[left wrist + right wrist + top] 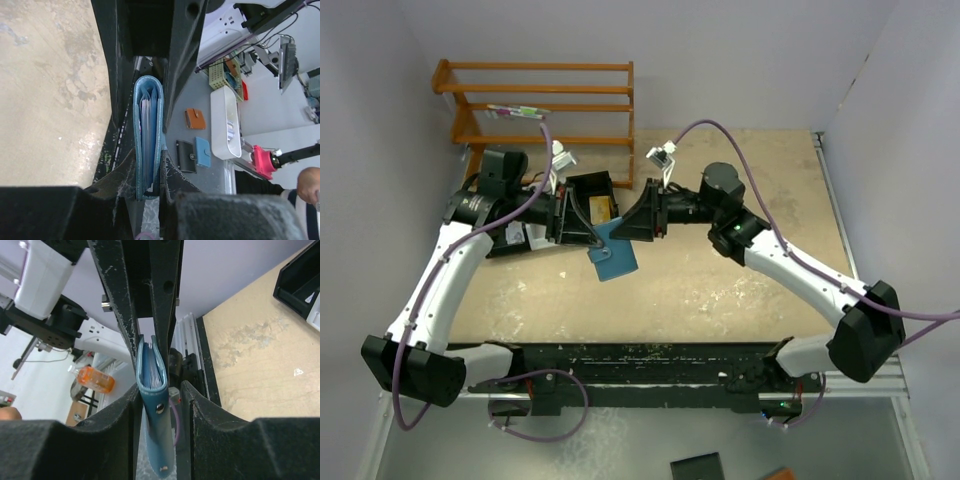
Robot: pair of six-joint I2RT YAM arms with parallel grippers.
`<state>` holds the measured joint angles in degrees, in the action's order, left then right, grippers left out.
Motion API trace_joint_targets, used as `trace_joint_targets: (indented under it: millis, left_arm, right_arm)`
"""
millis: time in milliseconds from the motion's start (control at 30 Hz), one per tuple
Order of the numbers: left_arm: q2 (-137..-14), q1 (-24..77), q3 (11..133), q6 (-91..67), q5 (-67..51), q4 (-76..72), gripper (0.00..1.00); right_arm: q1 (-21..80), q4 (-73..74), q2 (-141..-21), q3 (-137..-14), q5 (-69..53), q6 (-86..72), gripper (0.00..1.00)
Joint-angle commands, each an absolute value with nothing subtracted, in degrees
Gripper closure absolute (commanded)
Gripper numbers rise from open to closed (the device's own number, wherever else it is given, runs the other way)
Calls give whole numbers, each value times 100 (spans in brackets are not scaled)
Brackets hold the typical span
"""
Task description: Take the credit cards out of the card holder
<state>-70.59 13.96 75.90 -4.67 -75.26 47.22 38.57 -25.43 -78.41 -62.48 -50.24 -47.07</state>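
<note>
You're clearly in a robotics lab: walled-in test table (pixel 740 290), power strip (pixel 227 22), green parts bin (pixel 222 75), purple cables (pixel 708 123).

Lilac walls (pixel 740 60), orange wooden rack (pixel 570 90), tan tabletop (pixel 740 300)

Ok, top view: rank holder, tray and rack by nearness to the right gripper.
1. Holder, between the right gripper's fingers, table centre.
2. Tray, just behind and to the left.
3. Rack, far back left by the wall.

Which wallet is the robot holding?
The blue card holder: left end effector clamps it and right end effector is closing on it. The orange wallet, black wallet and small blue wallet lie untouched farther away.
</note>
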Motion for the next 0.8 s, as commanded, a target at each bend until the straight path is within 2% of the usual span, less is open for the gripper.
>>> trace_joint_targets:
  millis: [0, 67, 133, 167, 200, 233, 300, 333, 367, 467, 533, 767]
  left_arm:
    - [-6933, 1433, 8054, -227, -7592, 4632, 100]
    - [-6951, 1433, 8160, -157, -7604, 4726, 100]
    - [-6951, 1433, 8245, -23, -7616, 4830, 100]
    - [-6962, 1432, 8282, 36, -7522, 4909, 100]
    - [-6963, 1432, 8342, 204, -7357, 5004, 98]
    - [-6971, 1432, 8405, 335, -7086, 5104, 82]
    - [-6920, 1432, 8491, 497, -6279, 5166, 40]
    - [-6844, 1427, 8498, 476, -5767, 5091, 28]
    - [-6727, 1432, 8456, 385, -5145, 4917, 21]
    - [-6385, 1436, 8266, 398, -3811, 4456, 15]
    - [-6239, 1448, 8163, 550, -3572, 4358, 5]
    - [-6183, 1845, 7945, 825, -3007, 4483, 8]
  right_arm:
    - [4174, -1569, -8087, -6768, -4627, -4042, 65]
    - [4190, -1584, -8054, -6678, -4672, -4076, 75]
    - [4185, -1889, -7885, -6467, -4705, -4318, 95]
    - [4176, -2065, -7776, -6378, -4615, -4429, 100]
    - [4175, -2106, -7644, -6336, -4475, -4471, 100]
    - [4177, -2024, -7552, -6340, -4284, -4459, 100]
    - [4179, -1588, -7412, -6464, -3606, -4400, 100]
    - [4175, -1162, -7363, -6615, -2928, -4264, 100]
    - [4202, -687, -7354, -6832, -2289, -4063, 100]
    - [4446, 300, -7445, -7309, -705, -4064, 100]
    - [4717, 700, -7569, -7598, 228, -4134, 100]
    - [5566, 1476, -8121, -8247, 1768, -4742, 100]
